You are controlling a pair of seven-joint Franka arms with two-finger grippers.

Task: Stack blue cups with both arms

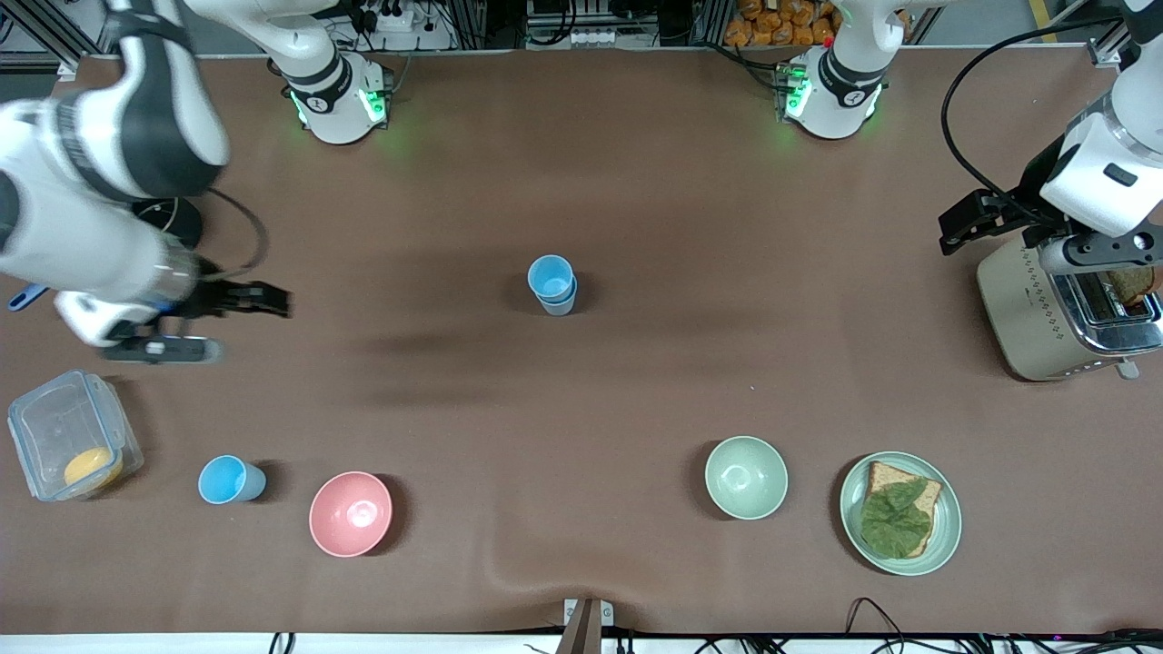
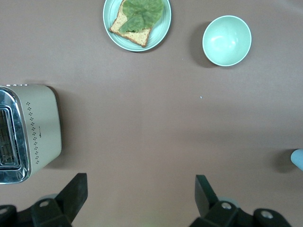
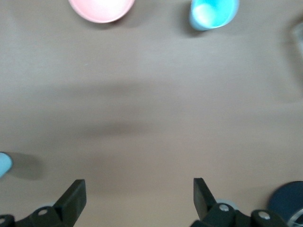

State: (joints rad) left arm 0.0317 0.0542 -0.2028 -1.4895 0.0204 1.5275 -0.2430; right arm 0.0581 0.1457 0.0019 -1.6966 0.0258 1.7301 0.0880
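Note:
Two light-blue cups [image 1: 551,283] stand nested in one another at the middle of the table. Their edge shows in the left wrist view [image 2: 298,159] and in the right wrist view [image 3: 4,164]. A third blue cup [image 1: 232,480] stands alone near the front camera, beside the pink bowl, toward the right arm's end; it also shows in the right wrist view [image 3: 213,12]. My right gripper [image 1: 262,300] [image 3: 139,196] is open and empty over bare table. My left gripper [image 1: 965,222] [image 2: 140,191] is open and empty over bare table beside the toaster.
A pink bowl [image 1: 351,513] [image 3: 102,7] and a clear lidded box [image 1: 68,436] flank the lone cup. A green bowl [image 1: 746,477] [image 2: 226,40] and a plate with bread and lettuce [image 1: 899,513] [image 2: 137,21] sit toward the left arm's end. A toaster [image 1: 1058,313] [image 2: 28,132] stands there too.

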